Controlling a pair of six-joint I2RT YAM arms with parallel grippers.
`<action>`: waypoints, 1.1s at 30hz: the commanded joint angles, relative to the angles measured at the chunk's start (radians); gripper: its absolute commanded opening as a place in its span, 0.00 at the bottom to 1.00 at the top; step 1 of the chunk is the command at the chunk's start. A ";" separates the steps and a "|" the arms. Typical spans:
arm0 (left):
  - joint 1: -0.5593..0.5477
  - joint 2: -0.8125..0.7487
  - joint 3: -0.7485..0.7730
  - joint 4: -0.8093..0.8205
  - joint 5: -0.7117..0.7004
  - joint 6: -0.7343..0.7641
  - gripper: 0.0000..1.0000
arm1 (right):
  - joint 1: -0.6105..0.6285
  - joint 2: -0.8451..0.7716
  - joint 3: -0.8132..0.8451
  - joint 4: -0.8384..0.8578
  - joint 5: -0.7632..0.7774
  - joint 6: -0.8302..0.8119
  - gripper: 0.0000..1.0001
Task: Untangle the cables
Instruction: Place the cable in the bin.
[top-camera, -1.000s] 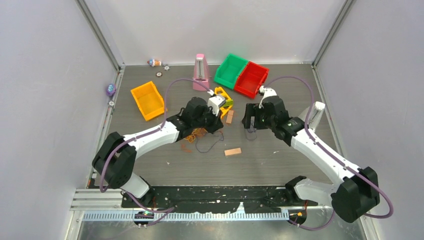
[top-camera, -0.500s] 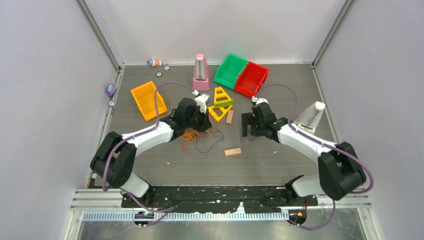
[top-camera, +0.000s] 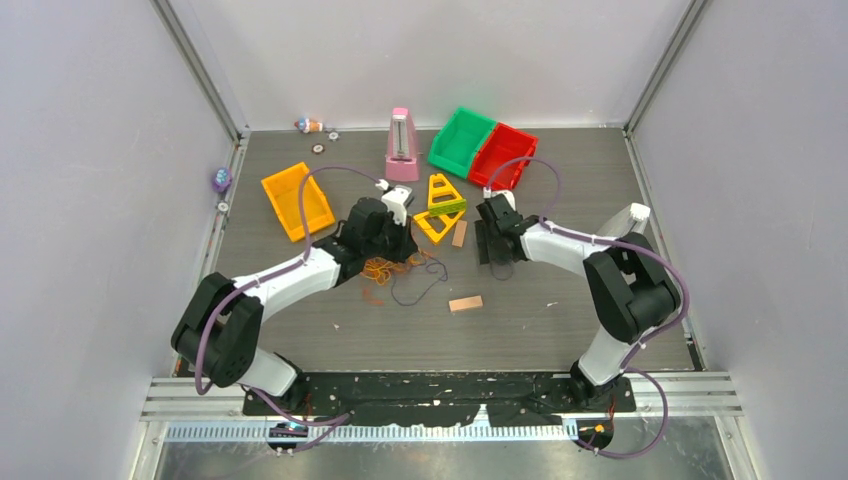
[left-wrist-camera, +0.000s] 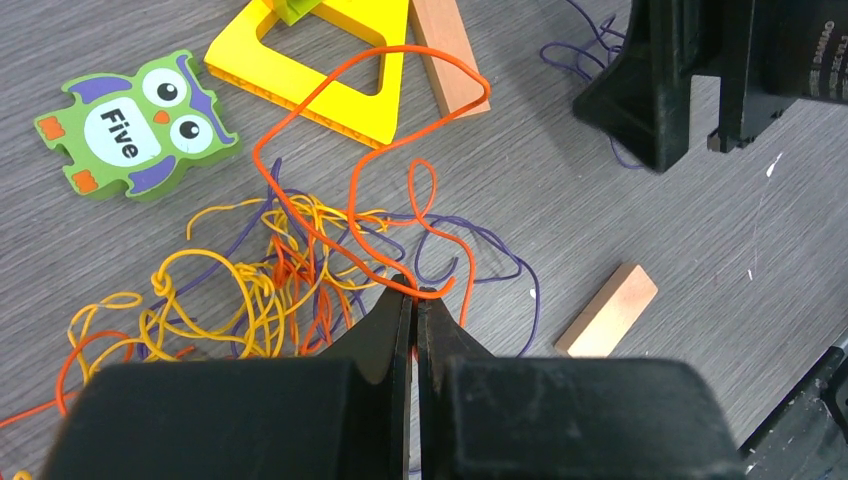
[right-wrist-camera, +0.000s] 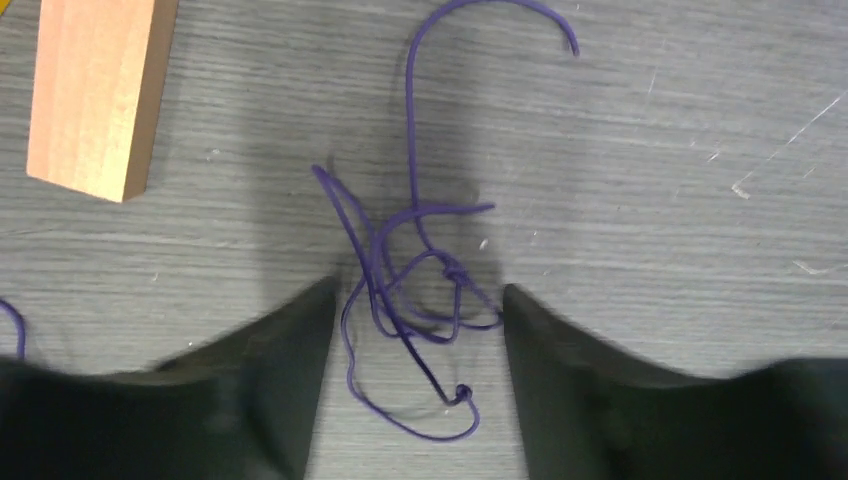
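Separation of single strands from the heap is the step in hand, judging by the layout. Cables (left-wrist-camera: 265, 290) lie as a loose multicoloured tangle on the table (left-wrist-camera: 700, 200), near its middle, just in front of the yellow triangular frame (left-wrist-camera: 330, 60) and beside the owl tile (left-wrist-camera: 135, 125).

Left gripper (left-wrist-camera: 415, 300): jaws fully together, pinching one orange-red strand (left-wrist-camera: 436, 291) at the edge of the tangle. The strand loops away over the yellow frame, and its other part runs back into the heap.

Right gripper (right-wrist-camera: 418, 290): jaws apart, straddling a lone purple strand (right-wrist-camera: 410, 150) that lies on the table, apart from the main tangle and near a wooden block (right-wrist-camera: 95, 90). Nothing is held. This strand carries a small knot between the jaws.

Next move, as a judgement: the right jaws must descend and close on the purple strand without scraping the table. The left arm must draw the orange-red strand out slowly, since yellow and purple strands cross it and may drag along.
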 joint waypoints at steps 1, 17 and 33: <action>-0.001 -0.037 -0.006 0.045 -0.022 0.006 0.00 | -0.009 0.051 0.061 -0.030 0.041 0.015 0.53; 0.000 -0.054 -0.032 0.096 0.036 0.008 0.00 | -0.057 -0.028 0.338 -0.067 -0.008 -0.073 0.05; -0.001 -0.054 -0.032 0.096 0.038 0.016 0.00 | -0.223 0.402 1.012 -0.159 -0.042 -0.028 0.24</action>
